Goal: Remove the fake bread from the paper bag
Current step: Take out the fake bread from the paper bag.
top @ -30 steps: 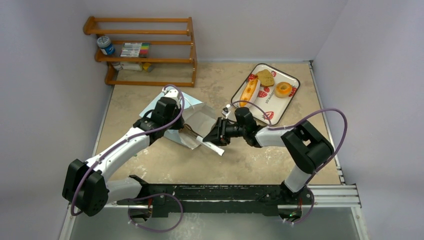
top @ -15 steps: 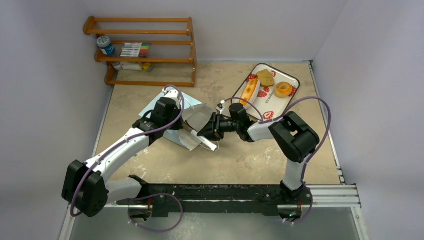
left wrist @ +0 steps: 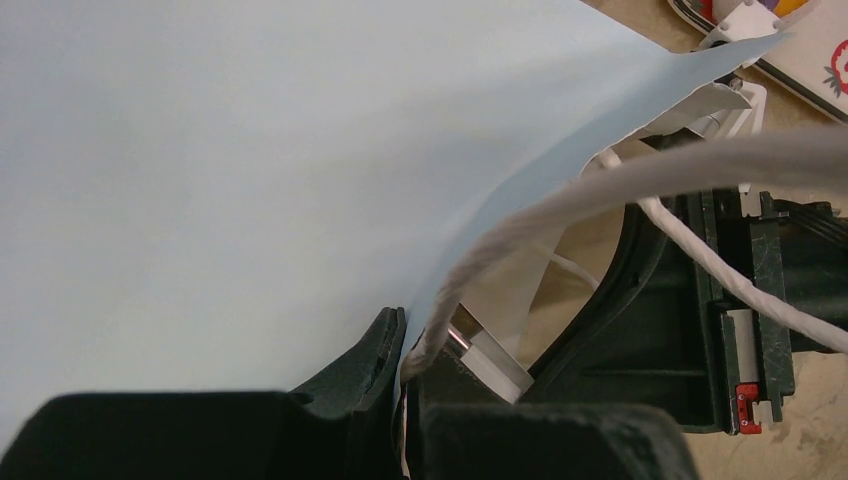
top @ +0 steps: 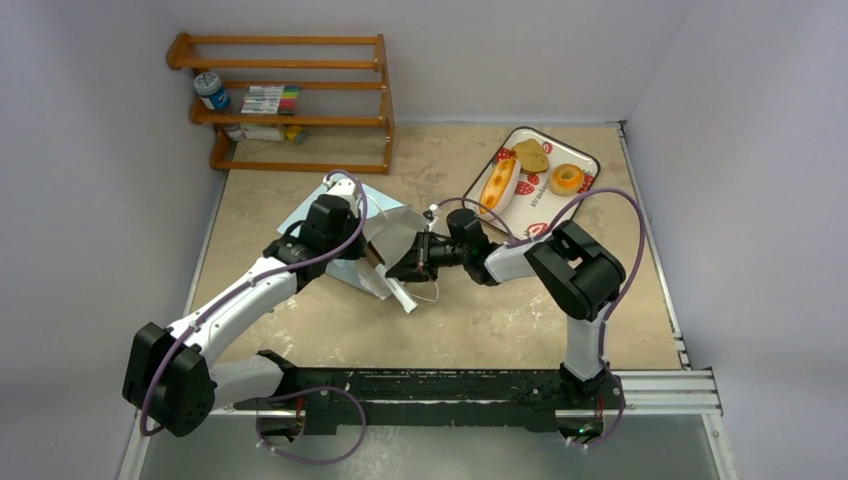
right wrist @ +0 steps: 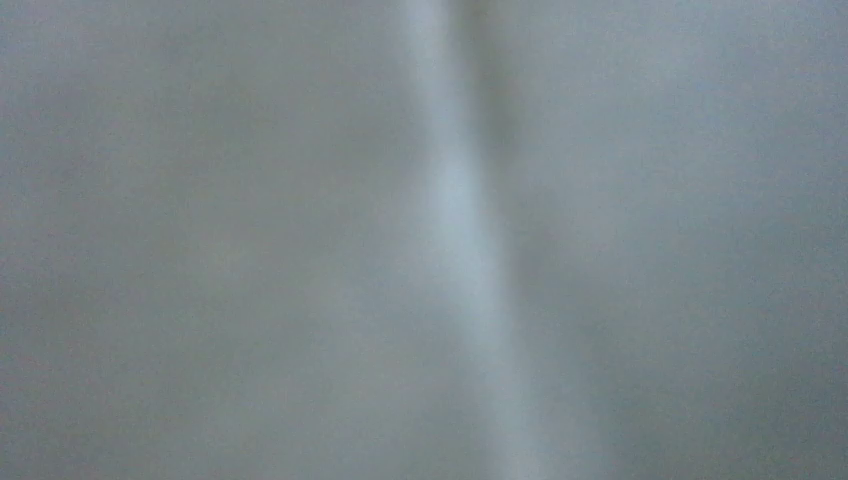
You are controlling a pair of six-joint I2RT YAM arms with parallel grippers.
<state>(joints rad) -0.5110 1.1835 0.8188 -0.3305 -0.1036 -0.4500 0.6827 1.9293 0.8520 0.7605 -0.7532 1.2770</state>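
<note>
Now right claw [top: 398, 268] is inside paper bag [top: 395, 232], state hidden; left claw [left wrist: 405, 365] pinches its rim.

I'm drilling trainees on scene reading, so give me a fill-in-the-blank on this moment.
The tray holds ___ bread pieces.
The right end effector reaches ___ the paper bag.
The left end effector is ___ on the bag's edge.
Missing: three; into; shut.
</note>
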